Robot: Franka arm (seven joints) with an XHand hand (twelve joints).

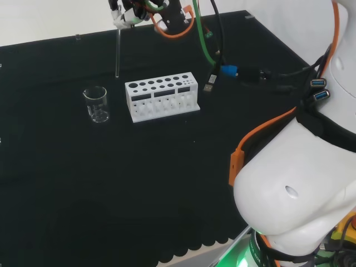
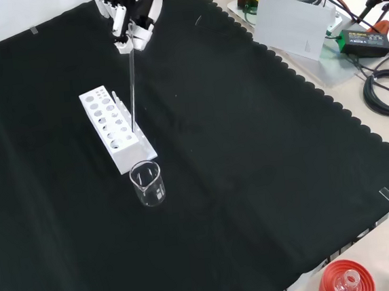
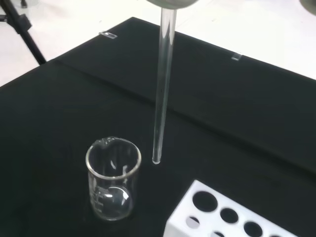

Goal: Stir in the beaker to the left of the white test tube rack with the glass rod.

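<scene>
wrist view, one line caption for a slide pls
Glass rod hanging upright above the black cloth, its tip beside the empty beaker and near the white rack.

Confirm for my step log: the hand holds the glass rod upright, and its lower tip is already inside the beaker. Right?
Not quite. The hand does hold the glass rod upright, but its lower tip hangs outside the beaker, beside the rim and not in it. The wrist view shows the tip clear of the glass.

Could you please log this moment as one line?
hand: shut on glass rod | rod: upright, above cloth, outside beaker | stirring: not begun
</scene>
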